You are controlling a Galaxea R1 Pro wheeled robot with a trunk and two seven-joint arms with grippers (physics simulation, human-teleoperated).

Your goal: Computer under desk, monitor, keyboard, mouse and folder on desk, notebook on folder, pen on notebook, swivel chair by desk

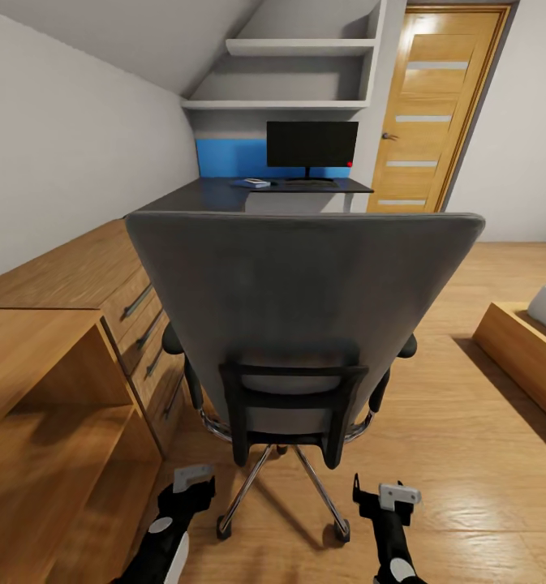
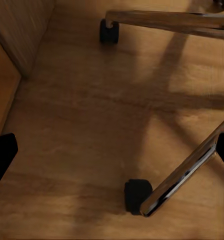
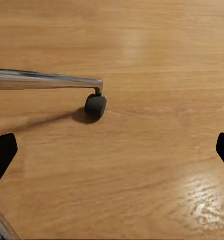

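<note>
Both grippers hang low over the wooden floor (image 1: 483, 405) behind the swivel chair (image 1: 305, 292). From the head camera, the left gripper (image 1: 193, 480) sits just beside the chair's near-left caster, and the right gripper (image 1: 386, 495) just beside its near-right caster. Each wrist camera shows its own gripper's dark fingertips (image 2: 2, 155) at opposite edges of the picture with a wide gap between them, so both grippers are spread wide and have hold of nothing. Between the left gripper's fingers lie a chrome leg of the chair's base and a black caster (image 2: 137, 196); near the right gripper (image 3: 112, 152) another chrome leg ends in a caster (image 3: 95, 105), apart from the fingers (image 3: 2, 155).

The swivel chair stands with its tall grey back toward the robot, hiding its seat; whether anything lies on it cannot be told. Beyond the chair is the desk (image 1: 199, 197), its dark surface backed by a blue panel. The monitor (image 1: 311, 144) stands upright on that surface, on the far side from the chair. Beside the monitor's base, a small pale-and-blue thing (image 1: 256, 182) lies flat on the surface, too small to identify. A light wooden drawer chest (image 1: 86, 284) runs along the wall left of the chair, a wooden door (image 1: 435, 105) stands right of the desk, and white shelves (image 1: 297, 49) hang above the monitor. No writing or labels can be read.
</note>
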